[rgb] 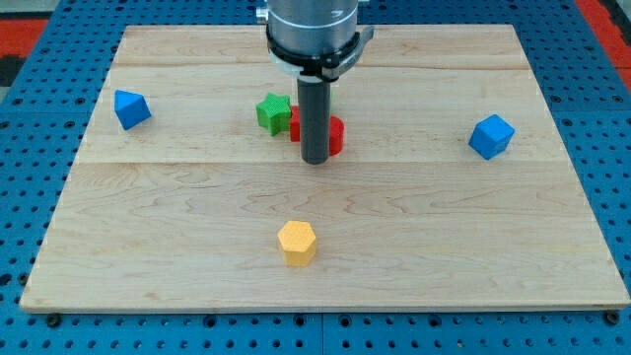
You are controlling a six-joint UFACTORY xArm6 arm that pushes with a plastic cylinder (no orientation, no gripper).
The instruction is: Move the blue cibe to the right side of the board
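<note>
A blue cube (491, 136) sits near the view's right edge of the wooden board (325, 266). A second blue block (131, 108), wedge-like in shape, sits at the view's left. My tip (315, 159) is at the board's middle, just in front of a red block (334, 134) that the rod partly hides. A green star-shaped block (273, 112) is next to the red block, on its left. The tip is far from both blue blocks.
A yellow hexagonal block (297, 243) lies below the tip, toward the view's bottom. The board rests on a blue perforated base (30, 197).
</note>
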